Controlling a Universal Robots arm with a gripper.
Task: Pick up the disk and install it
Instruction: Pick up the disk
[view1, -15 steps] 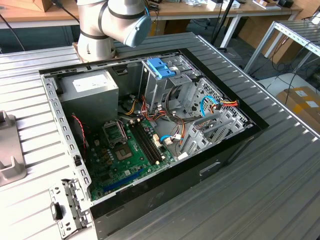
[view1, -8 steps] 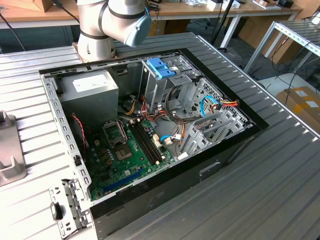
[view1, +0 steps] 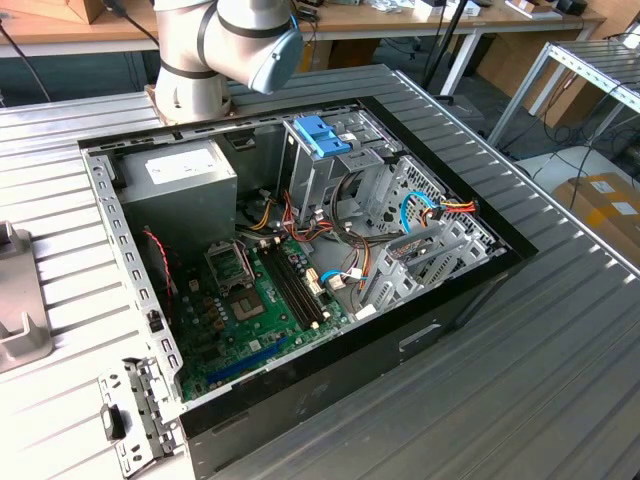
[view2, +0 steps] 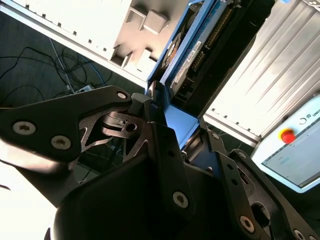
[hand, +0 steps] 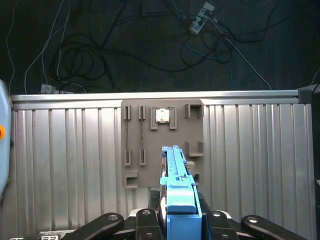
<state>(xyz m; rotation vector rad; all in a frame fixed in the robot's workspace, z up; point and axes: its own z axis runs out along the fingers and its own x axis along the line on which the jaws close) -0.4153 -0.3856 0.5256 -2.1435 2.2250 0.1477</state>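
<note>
My gripper is shut on the disk, which stands edge-on between the black fingers with its blue bracket facing the camera. In the second wrist view the disk shows as a thin metal slab with blue edges, reaching out from the gripper. Behind the disk lies a grey slotted holder plate on the ribbed metal table; the disk is lifted off it. The open computer case lies on its side in the exterior view, with the arm's base behind it.
Inside the case are a grey power-supply box, a motherboard, a drive cage with a light-blue latch and loose cables. A pendant with a red button lies near the table. Cables cover the dark floor beyond the table edge.
</note>
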